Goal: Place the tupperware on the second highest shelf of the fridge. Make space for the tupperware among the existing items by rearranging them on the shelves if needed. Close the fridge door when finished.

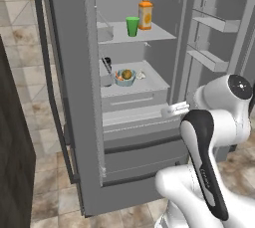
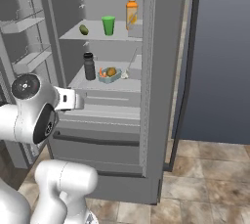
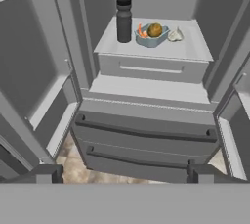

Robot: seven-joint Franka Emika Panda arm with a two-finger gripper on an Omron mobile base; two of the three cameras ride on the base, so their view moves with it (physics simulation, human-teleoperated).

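Gripper (image 3: 125, 174) jaws wide apart, holding nothing. Tupperware (image 3: 152, 34) sits on a fridge (image 1: 69, 97) shelf, beside a dark bottle (image 3: 123, 20), far beyond and above the fingertips; reach must go forward.

A dark bottle (image 3: 124, 20) with a black cap stands upright, and over in the right base view it sits near the left wall (image 2: 89, 66). A small pale, whitish item (image 3: 176, 34) lies on the same board, toward the right, too small to identify. Beige stone floor tiles (image 2: 210, 179) spread out below, a tiled wall (image 1: 20, 38) rises at the left, and there's a dark cabinet side (image 1: 15, 137) in the left base view.
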